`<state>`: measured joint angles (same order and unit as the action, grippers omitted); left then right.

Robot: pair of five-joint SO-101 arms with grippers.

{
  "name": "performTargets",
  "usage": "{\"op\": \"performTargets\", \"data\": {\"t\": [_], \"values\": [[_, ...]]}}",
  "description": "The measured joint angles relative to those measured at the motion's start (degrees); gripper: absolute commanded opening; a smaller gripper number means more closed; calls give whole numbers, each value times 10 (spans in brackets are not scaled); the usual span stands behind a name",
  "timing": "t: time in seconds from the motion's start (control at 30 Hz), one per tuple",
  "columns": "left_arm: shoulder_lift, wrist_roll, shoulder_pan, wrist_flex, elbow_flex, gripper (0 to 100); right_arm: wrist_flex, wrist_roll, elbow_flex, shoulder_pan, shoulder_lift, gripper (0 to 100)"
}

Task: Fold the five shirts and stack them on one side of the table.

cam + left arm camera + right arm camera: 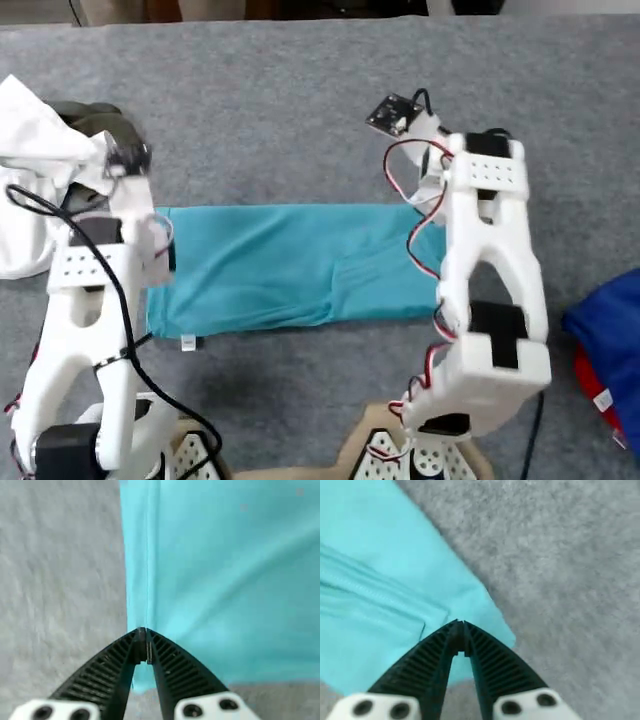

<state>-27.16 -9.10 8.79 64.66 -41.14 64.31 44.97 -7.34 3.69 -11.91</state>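
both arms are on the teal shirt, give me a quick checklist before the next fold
1. Left gripper at one end of the teal shirt: ok, shut over the hem.
2. Right gripper at the other end: ok, shut at the corner.
3. Cloth really pinched in each gripper: cannot tell.
4. Teal shirt lying flat as a long strip on the table: ok.
5. Other shirts apart from it: ok, the white shirt sits at one table edge and the blue shirt at the opposite one.
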Motion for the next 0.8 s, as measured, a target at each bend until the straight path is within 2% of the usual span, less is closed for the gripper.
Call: {"op": "performTargets", "data": {"t": [0.27,0.37,0.47,0.63,0.8], "values": [[207,81,0,-203,64,20,-68,-50,0,-6,-79,6],[302,92,0,-241,113,20,-78,-52,-1,-7,-84,6],[382,93,4,-232,171,20,-98,-53,-6,-6,-83,7],[467,97,19,-147,298,20,-130,-40,-20,-2,-102,7],[502,98,28,-134,346,20,-130,-39,-19,10,-111,7]]}}
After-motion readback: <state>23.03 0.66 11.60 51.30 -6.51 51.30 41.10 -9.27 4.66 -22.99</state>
